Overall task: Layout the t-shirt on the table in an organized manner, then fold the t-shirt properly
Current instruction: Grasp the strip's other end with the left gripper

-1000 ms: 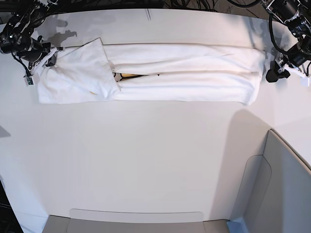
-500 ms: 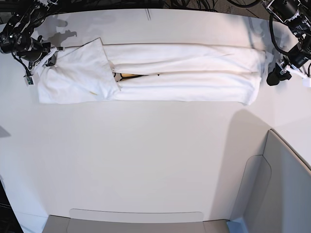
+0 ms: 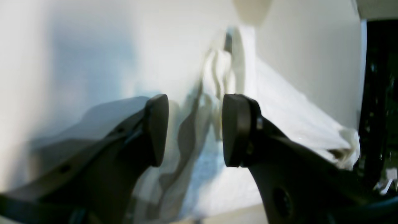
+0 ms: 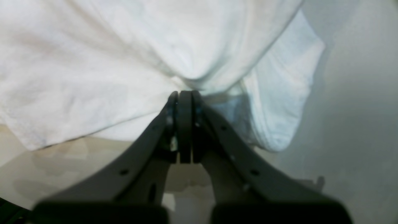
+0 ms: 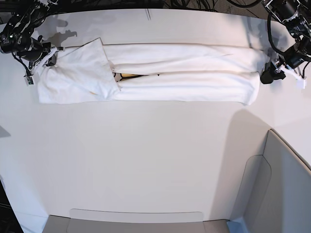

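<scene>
White table (image 5: 146, 160) carries the t-shirt (image 5: 180, 80) folded lengthwise; right fingers (image 4: 183, 102) pinch its corner closed, left fingers (image 3: 158, 124) gape empty beside its end

One white cloth t-shirt (image 5: 180, 73), folded into a long band, plain side up. One large smooth white tabletop (image 5: 146, 155) beneath it. Two black robot arms, each ending in one tool: left tool (image 5: 267, 76), right tool (image 5: 48, 59). One grey padded panel (image 5: 286, 189).
</scene>
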`<state>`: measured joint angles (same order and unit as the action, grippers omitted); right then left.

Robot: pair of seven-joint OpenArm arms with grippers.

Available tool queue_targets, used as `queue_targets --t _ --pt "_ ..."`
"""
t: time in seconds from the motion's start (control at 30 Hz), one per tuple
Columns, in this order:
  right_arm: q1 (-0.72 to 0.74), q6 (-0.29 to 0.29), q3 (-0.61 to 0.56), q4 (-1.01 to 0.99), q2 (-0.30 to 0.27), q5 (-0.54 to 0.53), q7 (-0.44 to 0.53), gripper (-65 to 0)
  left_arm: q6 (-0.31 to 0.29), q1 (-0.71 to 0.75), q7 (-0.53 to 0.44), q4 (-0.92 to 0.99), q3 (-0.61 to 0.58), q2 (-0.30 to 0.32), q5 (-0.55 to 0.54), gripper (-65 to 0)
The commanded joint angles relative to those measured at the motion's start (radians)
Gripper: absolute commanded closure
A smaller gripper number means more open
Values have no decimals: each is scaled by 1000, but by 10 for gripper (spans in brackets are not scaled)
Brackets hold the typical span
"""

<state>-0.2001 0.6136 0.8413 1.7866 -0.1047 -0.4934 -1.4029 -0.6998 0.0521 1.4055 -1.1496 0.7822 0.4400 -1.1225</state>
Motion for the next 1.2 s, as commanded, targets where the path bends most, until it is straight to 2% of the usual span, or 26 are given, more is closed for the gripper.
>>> queue_targets --t 0.0,0.17,0.43,0.93,1.03,1.17 --pt "4 2 2 14 -11 -9 7 0 2 5 -9 -17 -10 24 -21 -289" --pt "4 2 2 14 -11 -9 7 0 2 24 -9 -19 -65 26 -21 -289" --pt "9 2 2 14 7 -9 7 0 2 16 -9 -19 -56 30 -24 -289" --pt "12 2 2 14 7 -9 7 0 2 -5 -9 -19 -56 30 -21 -297" --pt "12 2 2 14 7 -9 7 0 2 -4 -9 -19 -56 32 -21 -337" --pt "12 2 3 14 7 -8 7 0 2 -4 -9 -19 -56 41 -24 -429"
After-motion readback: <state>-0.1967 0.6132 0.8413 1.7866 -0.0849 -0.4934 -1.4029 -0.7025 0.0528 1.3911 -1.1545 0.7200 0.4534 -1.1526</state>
